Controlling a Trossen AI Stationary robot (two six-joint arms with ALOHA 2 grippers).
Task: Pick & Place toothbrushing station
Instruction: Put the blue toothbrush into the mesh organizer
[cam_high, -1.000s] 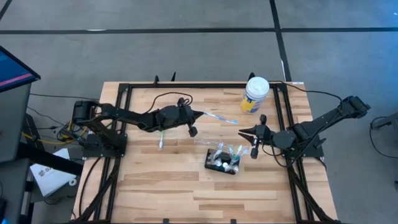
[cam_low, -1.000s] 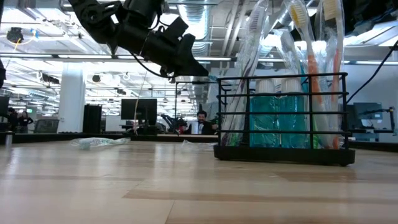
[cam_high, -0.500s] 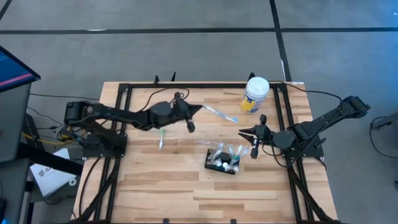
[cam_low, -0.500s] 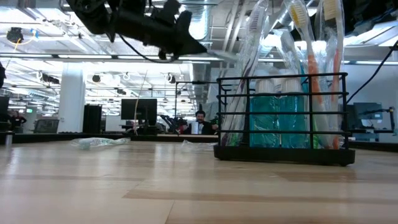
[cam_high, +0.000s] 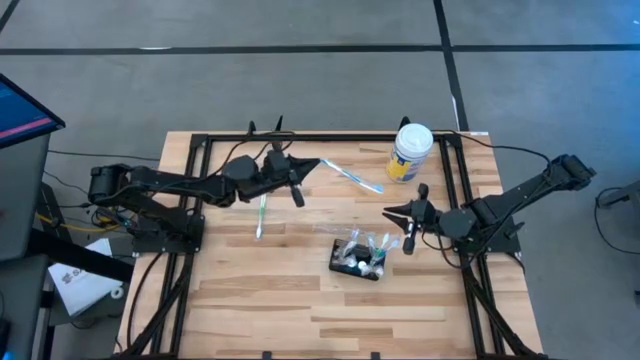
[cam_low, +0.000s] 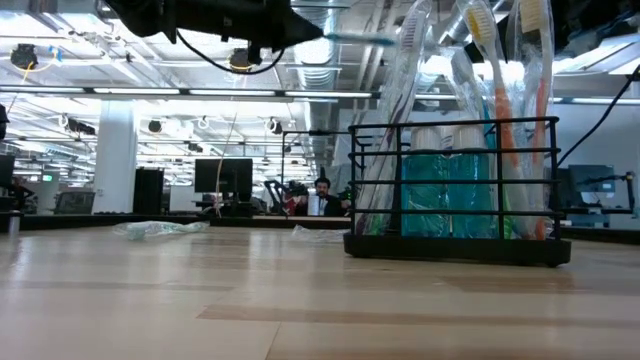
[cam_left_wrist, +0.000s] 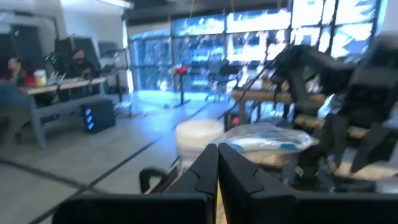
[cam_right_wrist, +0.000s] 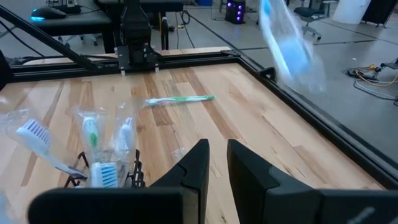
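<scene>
Several wrapped toothbrushes (cam_high: 378, 243) already stand in the toothbrushing station (cam_high: 358, 260), the small black wire holder that sits near the front middle of the table (cam_high: 260, 300), so part of the job looks done. Just beside it, on its right, the right gripper (cam_high: 408, 230) waits high over the wood, fingers only a crack apart and nothing between them.

Further back, one green toothbrush (cam_high: 260, 215) lies loose on the boards, well apart from the holder, and a scrap of clear wrapper (cam_low: 150, 229) lies on the table too.

Beyond that, the left gripper (cam_high: 297, 180) is up in the air with its fingers pressed together on a wrapped blue toothbrush (cam_high: 350, 179), which sticks out toward the white-lidded tub (cam_high: 410, 152) at the far edge (that tub plays no part, as far as I can judge).

I'd say what's left is bringing that held brush to the station, then the green one.
</scene>
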